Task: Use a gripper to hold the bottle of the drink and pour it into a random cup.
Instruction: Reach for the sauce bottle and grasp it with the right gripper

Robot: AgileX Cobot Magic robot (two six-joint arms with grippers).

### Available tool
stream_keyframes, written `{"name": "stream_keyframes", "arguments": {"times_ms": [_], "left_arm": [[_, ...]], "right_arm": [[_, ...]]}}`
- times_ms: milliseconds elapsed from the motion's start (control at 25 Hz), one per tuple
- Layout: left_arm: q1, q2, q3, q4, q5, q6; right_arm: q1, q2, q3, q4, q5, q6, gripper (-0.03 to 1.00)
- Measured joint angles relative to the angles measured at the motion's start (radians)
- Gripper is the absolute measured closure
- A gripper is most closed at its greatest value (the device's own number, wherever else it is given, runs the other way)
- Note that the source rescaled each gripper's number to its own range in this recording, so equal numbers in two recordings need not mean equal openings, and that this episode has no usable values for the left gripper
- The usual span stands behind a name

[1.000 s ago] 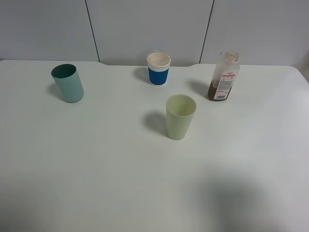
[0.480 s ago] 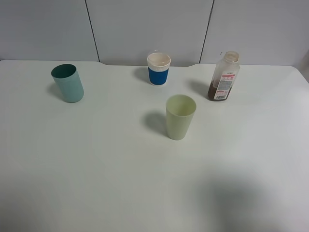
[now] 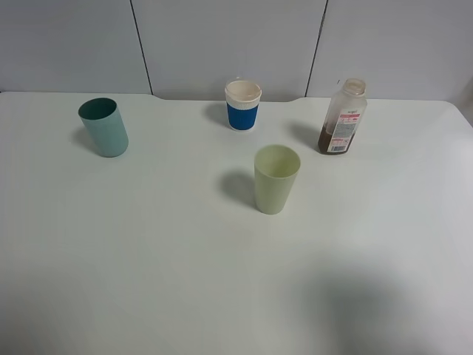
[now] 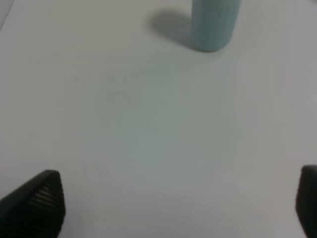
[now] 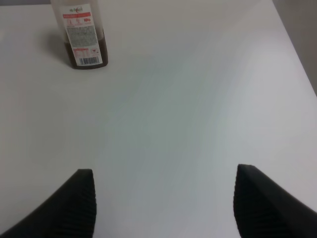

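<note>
Presently L gripper [image 4: 178, 182] & R gripper [image 5: 164, 172] jaws wide apart, bottle [image 3: 342, 118] upright on table [image 3: 148, 259].

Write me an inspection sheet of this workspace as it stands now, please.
Surface: white table, no spill seen.
Job's things: bottle upright at far right, uncapped, brown drink low inside; pale yellow-green cup upright near the middle.
Clutter: teal cup on the left; white cup with blue band at the back.
Grippers: left gripper open, empty; right gripper open, facing the bottle.
Cables: nothing seen.
Surroundings: grey panelled wall behind.
</note>
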Motion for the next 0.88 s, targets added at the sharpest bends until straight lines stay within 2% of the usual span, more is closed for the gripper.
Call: {"name": "stream_keyframes", "arguments": {"times_ms": [880], "left_arm": [[0.000,0.000,0.000,0.000,0.000,0.000]], "right_arm": [[0.000,0.000,0.000,0.000,0.000,0.000,0.55]]}}
